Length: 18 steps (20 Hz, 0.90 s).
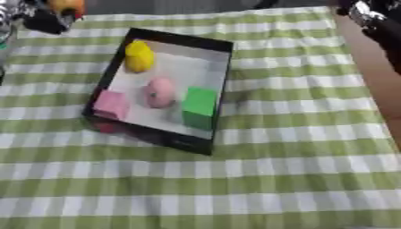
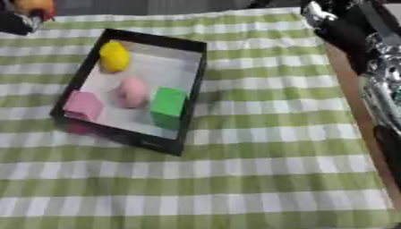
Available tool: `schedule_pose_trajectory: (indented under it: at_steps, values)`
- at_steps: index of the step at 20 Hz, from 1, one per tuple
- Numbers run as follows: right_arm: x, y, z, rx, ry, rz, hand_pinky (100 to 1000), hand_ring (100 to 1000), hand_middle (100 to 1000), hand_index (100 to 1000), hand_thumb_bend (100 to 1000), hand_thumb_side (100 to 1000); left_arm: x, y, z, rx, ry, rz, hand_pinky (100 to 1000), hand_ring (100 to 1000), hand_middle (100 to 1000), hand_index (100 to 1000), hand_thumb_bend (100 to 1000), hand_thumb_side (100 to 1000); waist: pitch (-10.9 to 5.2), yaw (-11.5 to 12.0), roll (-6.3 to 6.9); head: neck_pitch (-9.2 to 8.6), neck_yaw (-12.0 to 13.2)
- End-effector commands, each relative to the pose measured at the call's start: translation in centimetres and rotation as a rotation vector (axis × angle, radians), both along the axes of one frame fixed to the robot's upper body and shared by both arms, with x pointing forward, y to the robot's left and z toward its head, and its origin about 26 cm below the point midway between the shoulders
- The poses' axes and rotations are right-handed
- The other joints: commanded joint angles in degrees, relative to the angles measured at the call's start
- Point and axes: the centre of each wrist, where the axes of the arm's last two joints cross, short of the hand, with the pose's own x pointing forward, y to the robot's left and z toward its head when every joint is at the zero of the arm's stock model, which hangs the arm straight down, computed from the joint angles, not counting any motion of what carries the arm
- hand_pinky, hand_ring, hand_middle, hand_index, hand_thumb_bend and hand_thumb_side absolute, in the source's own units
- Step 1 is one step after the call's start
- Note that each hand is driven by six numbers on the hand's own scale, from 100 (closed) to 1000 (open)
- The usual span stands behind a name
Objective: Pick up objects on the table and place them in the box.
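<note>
One box sits near the table's far left corner, holding four things: one yellow piece, one pink lump, one pink cube, one green block. My left hand grips an orange thing at that far left corner. My right arm hangs over the right edge; I cannot tell its fingers. The checked cloth toward the near edge lies open.

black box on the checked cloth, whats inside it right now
Four things lie in the black box: a yellow piece, a rounded pink piece, a pink block and a green block. The near wall hides the floor strip behind it.
</note>
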Motion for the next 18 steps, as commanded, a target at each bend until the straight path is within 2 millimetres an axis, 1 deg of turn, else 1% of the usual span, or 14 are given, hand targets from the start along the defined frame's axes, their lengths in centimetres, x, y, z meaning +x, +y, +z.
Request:
schedule_pose_trajectory:
  at_steps: [1,3,4,5,8,11,15,16,18]
  values:
    - [-0.2,-0.2,1.6,-0.011,-0.048,0.002,942,782,687,753,140,426,-2.9,-3.4,3.1,0.125,-0.035,-0.184,733,692,635,614,186,100,-1.09,-0.1,-0.38,-0.16,-0.1]
    - [-0.2,-0.1,1.9,-0.013,-0.055,0.011,942,782,687,753,165,412,-3.8,-5.6,3.0,0.200,0.008,-0.280,732,693,637,616,197,100,-1.28,-0.2,-0.30,-0.16,-0.2]
    - [-0.2,0.0,2.0,-0.013,-0.057,0.015,942,782,687,753,187,415,-4.0,-6.5,2.7,0.234,0.031,-0.316,732,694,635,617,424,100,-1.37,-0.2,-0.26,-0.16,-0.2]
    - [-0.1,0.0,2.1,-0.014,-0.060,0.019,942,782,687,753,181,403,-4.1,-7.4,2.3,0.268,0.059,-0.348,732,695,639,617,206,100,-1.46,-0.3,-0.22,-0.16,-0.1]
    - [-0.1,0.3,2.3,-0.015,-0.062,0.034,942,782,687,753,195,395,-3.4,-9.1,0.3,0.331,0.140,-0.379,731,696,640,618,213,104,-1.60,-0.6,-0.17,-0.16,0.1]
    - [0.0,0.5,2.3,-0.013,-0.061,0.046,942,782,687,753,198,395,-1.9,-9.9,-2.3,0.360,0.190,-0.363,730,699,642,621,235,100,-1.65,-0.7,-0.11,-0.16,0.2]
    - [0.1,0.7,2.3,-0.009,-0.056,0.056,942,782,687,753,201,396,-0.1,-10.4,-5.9,0.395,0.218,-0.337,730,702,646,632,271,118,-1.53,-0.9,-0.12,-0.16,0.2]
    - [0.1,0.7,2.2,-0.009,-0.055,0.056,942,782,687,753,201,396,0.2,-10.4,-6.5,0.402,0.222,-0.338,730,702,646,632,271,118,-1.50,-0.9,-0.10,-0.16,0.2]
    - [0.1,0.7,2.2,-0.008,-0.052,0.055,942,782,686,752,202,396,0.6,-10.3,-7.2,0.410,0.228,-0.344,734,709,657,647,311,146,-1.44,-0.9,-0.02,-0.16,0.0]
